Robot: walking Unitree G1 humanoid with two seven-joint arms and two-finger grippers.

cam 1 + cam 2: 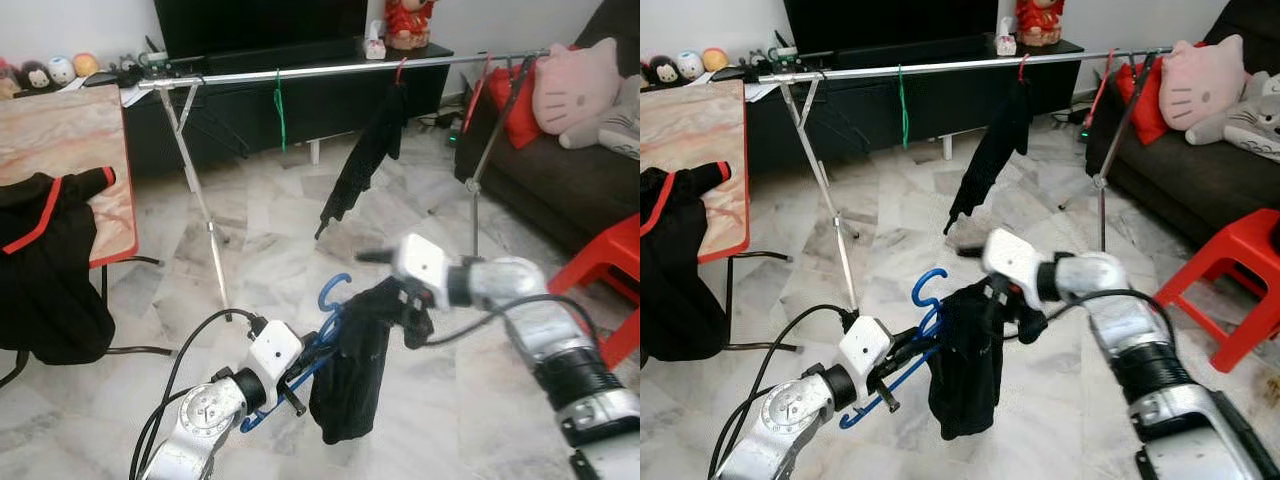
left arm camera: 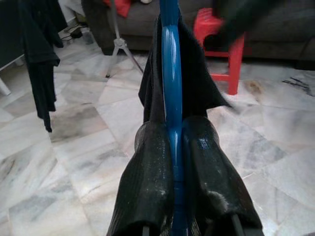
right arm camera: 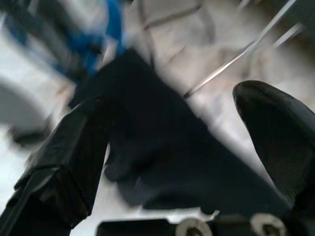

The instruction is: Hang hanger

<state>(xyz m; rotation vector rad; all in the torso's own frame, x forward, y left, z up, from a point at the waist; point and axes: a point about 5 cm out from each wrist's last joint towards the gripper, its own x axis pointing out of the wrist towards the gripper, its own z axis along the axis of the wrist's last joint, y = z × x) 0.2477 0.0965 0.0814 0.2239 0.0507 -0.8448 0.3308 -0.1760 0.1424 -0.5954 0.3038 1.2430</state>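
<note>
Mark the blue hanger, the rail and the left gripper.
blue hanger (image 1: 333, 290), left eye view, on its hook.
rail (image 1: 330, 69), left eye view, on the bare bar.
left gripper (image 2: 175, 162), left wrist view, between the fingertips clamping the hanger.

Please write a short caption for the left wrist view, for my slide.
Left hand shut on a blue hanger carrying a black garment, above marble floor.

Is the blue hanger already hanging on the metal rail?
No, the left pincer holds the blue hanger low, far below the metal rail.
</note>
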